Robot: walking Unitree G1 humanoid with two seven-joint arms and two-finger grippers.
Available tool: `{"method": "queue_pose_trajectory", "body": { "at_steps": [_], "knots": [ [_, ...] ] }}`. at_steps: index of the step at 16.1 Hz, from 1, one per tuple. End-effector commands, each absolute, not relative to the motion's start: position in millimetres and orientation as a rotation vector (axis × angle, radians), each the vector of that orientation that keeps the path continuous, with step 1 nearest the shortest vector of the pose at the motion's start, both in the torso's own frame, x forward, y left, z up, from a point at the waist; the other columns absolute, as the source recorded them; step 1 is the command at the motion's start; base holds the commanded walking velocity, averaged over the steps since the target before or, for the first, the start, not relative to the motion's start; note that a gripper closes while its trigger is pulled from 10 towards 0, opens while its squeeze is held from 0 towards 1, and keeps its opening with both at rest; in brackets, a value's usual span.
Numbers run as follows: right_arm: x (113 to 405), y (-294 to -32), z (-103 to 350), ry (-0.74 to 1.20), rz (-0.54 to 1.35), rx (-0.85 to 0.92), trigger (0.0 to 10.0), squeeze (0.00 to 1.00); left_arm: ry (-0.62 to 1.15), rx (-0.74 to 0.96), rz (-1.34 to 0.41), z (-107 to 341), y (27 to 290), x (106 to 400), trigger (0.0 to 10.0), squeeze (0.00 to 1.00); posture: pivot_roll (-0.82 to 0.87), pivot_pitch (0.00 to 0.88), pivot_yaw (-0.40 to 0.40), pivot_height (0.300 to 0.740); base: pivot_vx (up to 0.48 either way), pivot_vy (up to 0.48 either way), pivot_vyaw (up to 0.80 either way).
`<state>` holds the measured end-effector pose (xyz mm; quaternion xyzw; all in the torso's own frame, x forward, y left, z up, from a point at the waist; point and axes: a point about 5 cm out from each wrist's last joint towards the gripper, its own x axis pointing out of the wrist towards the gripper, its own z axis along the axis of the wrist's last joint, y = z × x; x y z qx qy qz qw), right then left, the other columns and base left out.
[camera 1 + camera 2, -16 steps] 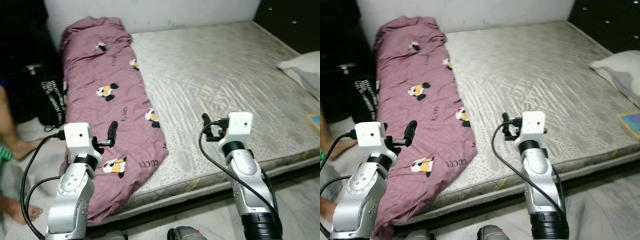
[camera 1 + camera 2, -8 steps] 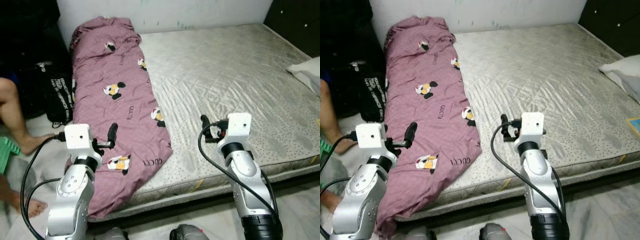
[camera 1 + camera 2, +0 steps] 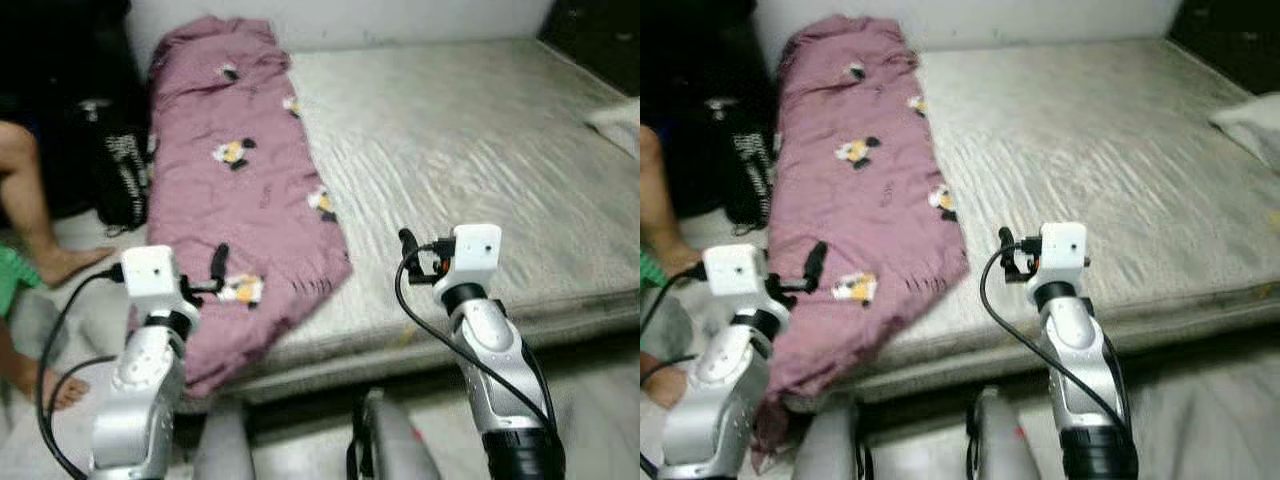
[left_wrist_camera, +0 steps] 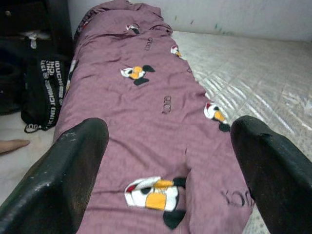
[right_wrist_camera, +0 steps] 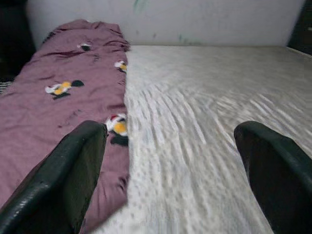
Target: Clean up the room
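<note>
- Crumpled mauve cotton blanket with cartoon prints (image 3: 240,190) lies along the left edge of the quilted grey mattress (image 3: 470,150), apparently draping over its side.
- Left hand (image 4: 165,161) hovers spread above the blanket.
- Right hand (image 5: 170,161) hovers spread over the mattress.

Silver arms, black cables, black fingers (image 4: 73,170)

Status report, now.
Both grippers open, empty: left gripper over the purple blanket, right gripper over bare mattress. Blanket hangs off the bed's edge. A person's legs stand left of it.
</note>
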<state>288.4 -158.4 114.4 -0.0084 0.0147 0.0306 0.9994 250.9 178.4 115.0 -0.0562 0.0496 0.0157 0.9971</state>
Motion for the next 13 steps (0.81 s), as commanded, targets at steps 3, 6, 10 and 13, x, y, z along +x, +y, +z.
{"method": "queue_pose_trajectory", "body": {
  "at_steps": [3, 6, 10, 13],
  "knots": [
    [288.5, -157.9, 114.4, 0.038, 0.064, -0.025, 10.0, 0.00, 0.139, -0.121, 0.127, 111.7, 193.3, 255.0, 10.0, 0.00, -0.05, 0.081, -0.002, 0.611, 0.000, 0.000, 0.00],
    [290.3, -155.8, 117.1, 0.030, 0.075, -0.020, 10.0, 0.00, 0.144, -0.123, 0.168, 112.4, 203.0, 260.1, 10.0, 0.00, -0.05, 0.096, 0.007, 0.581, 0.000, 0.000, 0.00],
    [283.4, -159.3, 119.2, 0.032, 0.071, -0.020, 10.0, 0.00, 0.150, -0.125, 0.192, 112.0, 213.2, 267.4, 10.0, 0.00, -0.08, 0.123, 0.005, 0.581, 0.000, 0.000, 0.00],
    [279.0, -164.7, 118.8, 0.044, 0.062, -0.023, 10.0, 0.00, 0.130, -0.137, 0.173, 116.8, 211.6, 272.1, 10.0, 0.00, -0.09, 0.131, 0.007, 0.581, 0.000, 0.000, 0.00]
  ]
}}
